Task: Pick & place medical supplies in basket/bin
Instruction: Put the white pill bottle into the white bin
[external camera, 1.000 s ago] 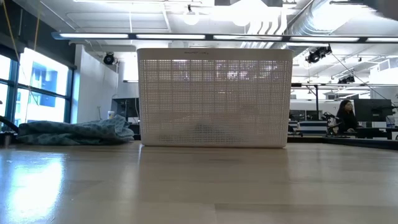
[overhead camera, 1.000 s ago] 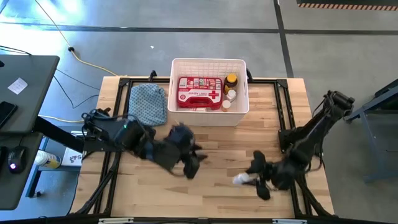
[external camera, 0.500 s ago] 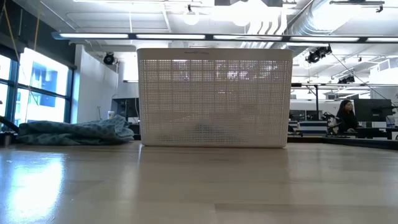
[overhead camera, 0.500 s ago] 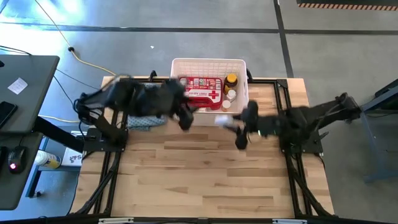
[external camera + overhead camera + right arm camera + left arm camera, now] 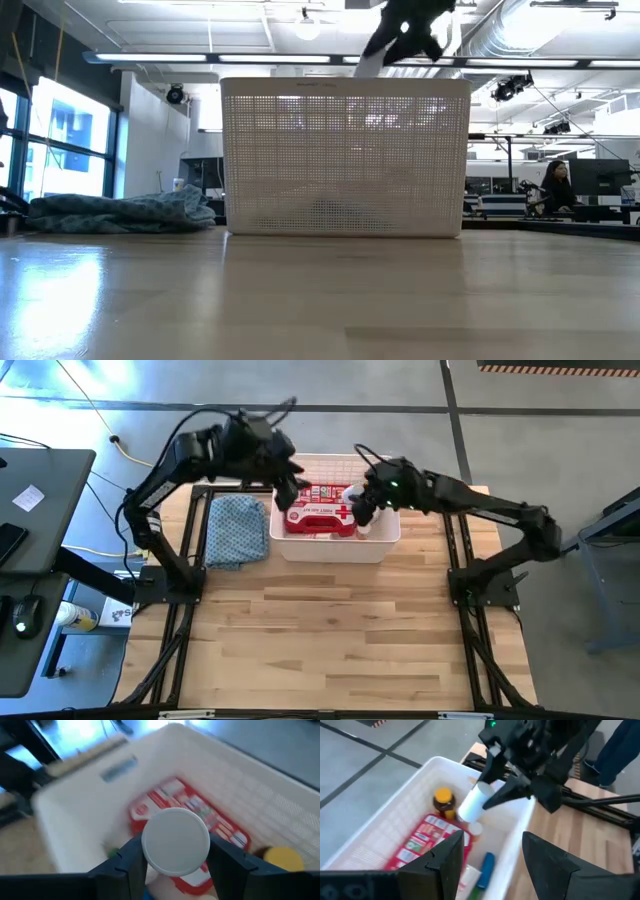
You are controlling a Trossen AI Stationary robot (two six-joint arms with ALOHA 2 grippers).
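The white slotted basket [image 5: 335, 458] [image 5: 345, 160] stands at the table's far edge. In it lie the red first-aid case [image 5: 320, 510] [image 5: 427, 845], the amber yellow-capped bottle [image 5: 371, 490] [image 5: 443, 800], a blue tube [image 5: 487, 867] and a small white bottle [image 5: 364, 529]. My right gripper [image 5: 364, 508] [image 5: 400, 40] hovers over the basket's right part, shut on a white pill bottle [image 5: 474, 804] [image 5: 175, 840]. My left gripper [image 5: 292, 488] [image 5: 492, 845] hangs open and empty over the basket's left part. My right gripper pinches the white pill bottle by its side wall [image 5: 482, 795] between its two fingers [image 5: 130, 857]. The fingers slant down from the table's right. The bottle's round end [image 5: 175, 827] faces the wrist camera. It is tilted and lifted clear above the basket's inside.
A blue patterned cloth [image 5: 238, 528] [image 5: 120, 212] lies on the table left of the basket. The wooden tabletop [image 5: 330, 630] stretches toward the near edge. A dark desk [image 5: 40, 510] stands beyond the table's left side. A person [image 5: 555, 185] sits far off in the room.
Both arms have swung from the table's near middle up and toward the far edge, ending over the basket. The right gripper has carried the white pill bottle off the tabletop with it, and the bottle now hangs above the basket's right part.
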